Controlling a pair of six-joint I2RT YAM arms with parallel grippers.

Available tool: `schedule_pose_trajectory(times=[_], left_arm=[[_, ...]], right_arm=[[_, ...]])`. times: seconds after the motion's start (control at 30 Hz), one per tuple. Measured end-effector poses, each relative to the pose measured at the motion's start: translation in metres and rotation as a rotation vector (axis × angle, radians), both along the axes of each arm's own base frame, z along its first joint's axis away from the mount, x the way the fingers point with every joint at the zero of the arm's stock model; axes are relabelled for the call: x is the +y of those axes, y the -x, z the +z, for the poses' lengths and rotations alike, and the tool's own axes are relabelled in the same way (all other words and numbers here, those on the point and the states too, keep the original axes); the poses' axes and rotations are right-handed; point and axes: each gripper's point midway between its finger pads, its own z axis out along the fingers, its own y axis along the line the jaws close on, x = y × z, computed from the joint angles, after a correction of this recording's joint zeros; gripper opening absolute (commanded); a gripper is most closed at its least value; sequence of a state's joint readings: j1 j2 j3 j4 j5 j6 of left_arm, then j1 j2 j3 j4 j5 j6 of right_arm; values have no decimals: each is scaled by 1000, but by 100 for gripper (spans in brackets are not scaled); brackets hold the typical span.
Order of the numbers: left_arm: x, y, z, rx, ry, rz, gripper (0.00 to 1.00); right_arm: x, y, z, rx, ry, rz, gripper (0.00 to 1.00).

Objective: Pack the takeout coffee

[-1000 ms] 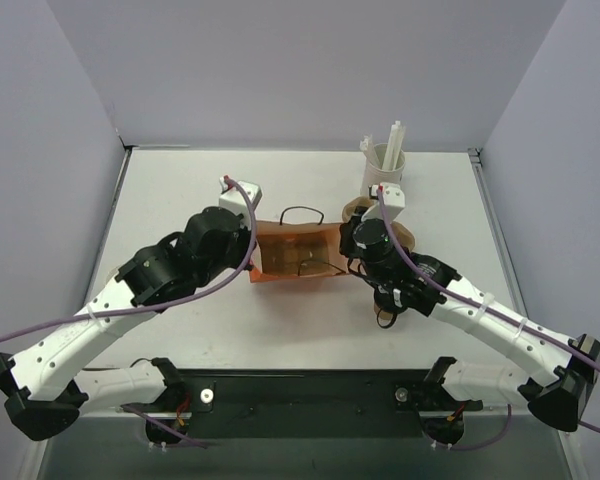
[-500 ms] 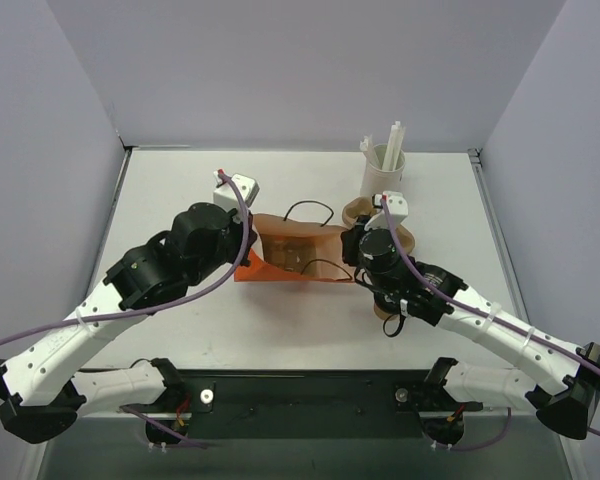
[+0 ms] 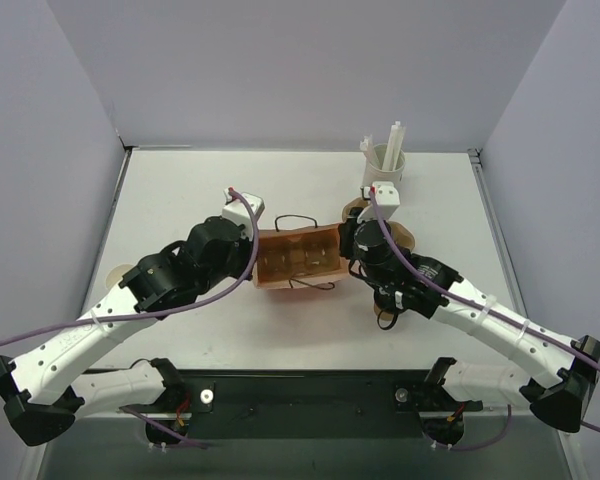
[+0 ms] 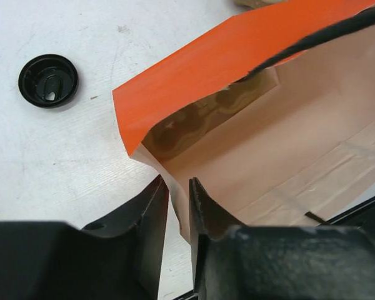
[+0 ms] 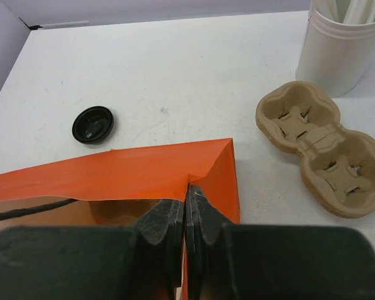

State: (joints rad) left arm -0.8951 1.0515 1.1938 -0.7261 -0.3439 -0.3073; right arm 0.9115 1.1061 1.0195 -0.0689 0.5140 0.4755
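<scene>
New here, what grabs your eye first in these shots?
The open orange bag sits mid-table between both arms. The right gripper is pinched shut on its right edge, and the left gripper stands slightly open around the left edge. A loose black lid lies on the table nearby.

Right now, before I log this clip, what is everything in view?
orange bag: one, orange outside, pale inside, black handles; table centre, mouth open.
loose lid: one, black; on the table beside the bag.
cup carrier: one, tan pulp, empty; right of the bag.
tub: one, white, holding white sticks; far right, behind the carrier.
tan items: two, each mostly hidden under an arm; cannot identify.
table: one, white.
left gripper: black; jaws slightly apart around the bag's left rim.
right gripper: black; shut on the bag's right rim.
</scene>
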Motion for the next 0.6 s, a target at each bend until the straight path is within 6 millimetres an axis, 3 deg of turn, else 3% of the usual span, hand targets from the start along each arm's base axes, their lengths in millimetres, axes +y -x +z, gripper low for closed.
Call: schedule_pose_trajectory(times=[0.13,0.23,0.6], left_arm=[[3,7,-6,37,34,29,43],[6,16,-5,68,74,52,44],[12,37,-10,190,186,153,45]], right_arm=[[-5,4,-8,8,10,-1,0],[-10,10,-18,33,2,-12,0],[-13,21,-19,37,-42,-64,0]])
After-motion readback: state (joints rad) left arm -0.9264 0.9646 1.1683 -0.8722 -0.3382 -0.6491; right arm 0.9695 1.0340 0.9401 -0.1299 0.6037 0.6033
